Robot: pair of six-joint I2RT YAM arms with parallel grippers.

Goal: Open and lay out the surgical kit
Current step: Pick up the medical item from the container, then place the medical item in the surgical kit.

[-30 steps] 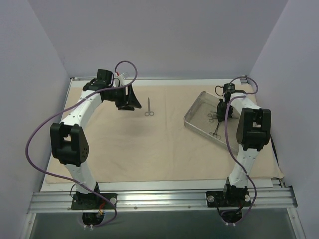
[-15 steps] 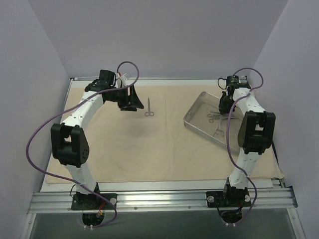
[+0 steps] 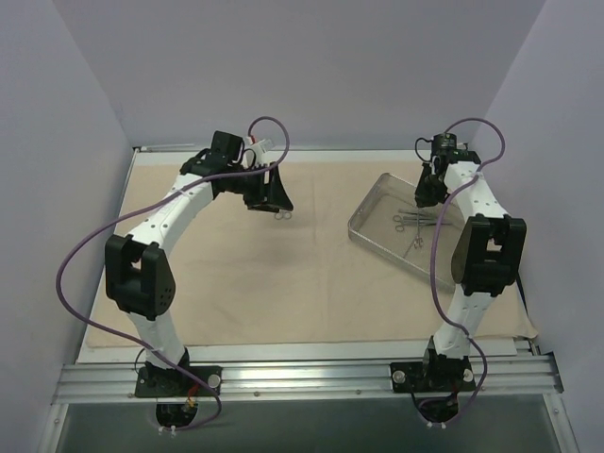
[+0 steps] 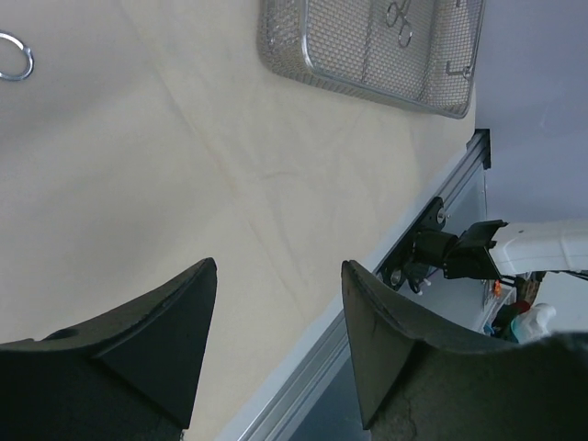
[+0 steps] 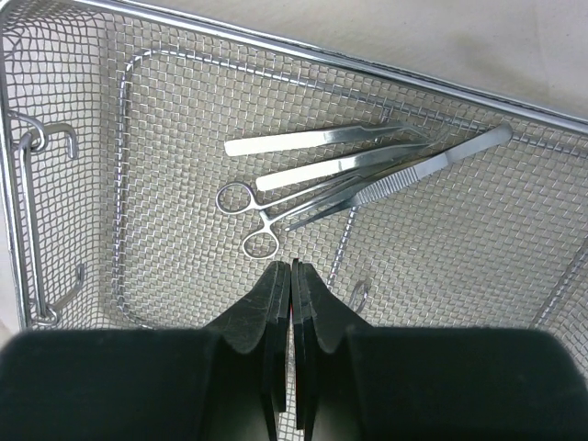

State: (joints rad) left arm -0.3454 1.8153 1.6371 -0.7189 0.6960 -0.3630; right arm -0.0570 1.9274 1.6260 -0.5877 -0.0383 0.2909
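Beige cloth sheet lies beneath the open left gripper. Closed right gripper holds a slim ring-handled instrument over a silver wire-mesh tray.

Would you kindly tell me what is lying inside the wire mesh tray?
Slim metal instruments lie piled in the tray: flat tweezers and a ring-handled pair. They overlap, so their count is uncertain. The shut right gripper hides the mesh floor beneath it.

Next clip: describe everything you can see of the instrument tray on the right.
The tray is a shallow rectangular basket of silvery wire mesh with a solid rim and a wire handle at one end. It lies flat but askew on the right part of the beige cloth. Slim metal instruments lie clustered inside. The shut right end effector hovers over the mesh.
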